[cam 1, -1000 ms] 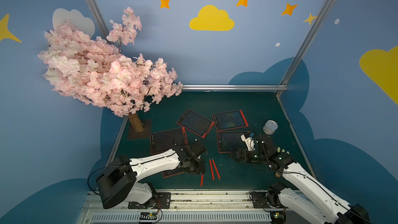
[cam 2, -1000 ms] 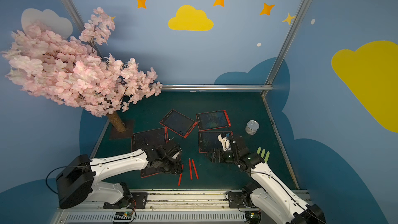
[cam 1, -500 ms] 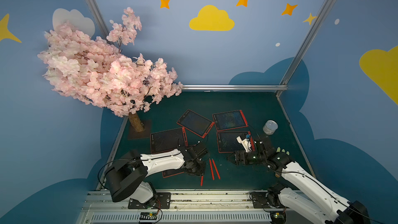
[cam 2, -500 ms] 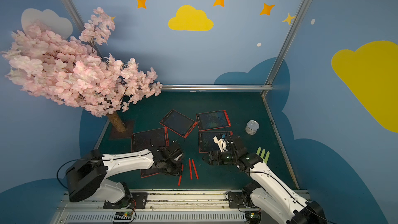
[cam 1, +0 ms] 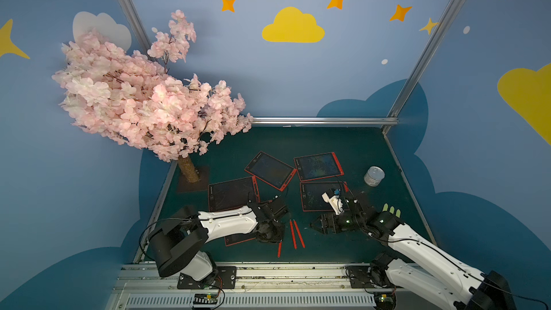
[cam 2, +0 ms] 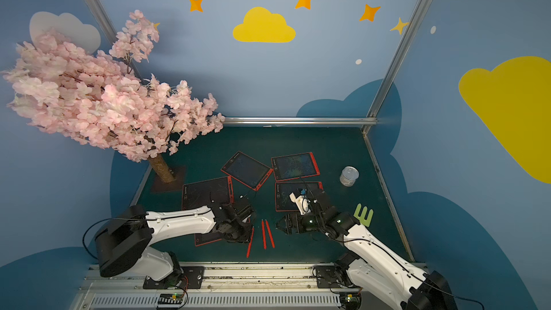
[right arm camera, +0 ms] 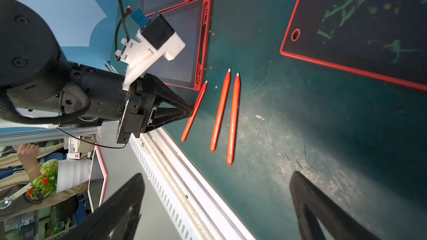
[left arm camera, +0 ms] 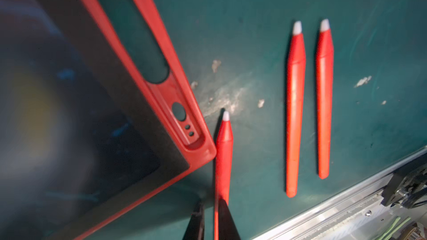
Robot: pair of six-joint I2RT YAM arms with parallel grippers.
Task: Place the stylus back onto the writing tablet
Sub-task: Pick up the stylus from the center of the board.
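My left gripper (left arm camera: 211,204) straddles the stylus (left arm camera: 223,153), jaws nearly closed — grip uncertain — so I'd squeeze fully before lifting to the writing tablet (left arm camera: 80,123).

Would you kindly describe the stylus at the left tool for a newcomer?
Three red styluses lie on the table by the front rail. The stylus meant lies beside the nearest tablet's corner, gripped by the left tool; the other two lie side by side.

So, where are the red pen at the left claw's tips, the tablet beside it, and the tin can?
stylus (left arm camera: 223,158), left wrist view, on its mid-shaft.
writing tablet (left arm camera: 97,102), left wrist view, on its dark screen.
tin can (cam 1: 375,172), in a top view, on its top.
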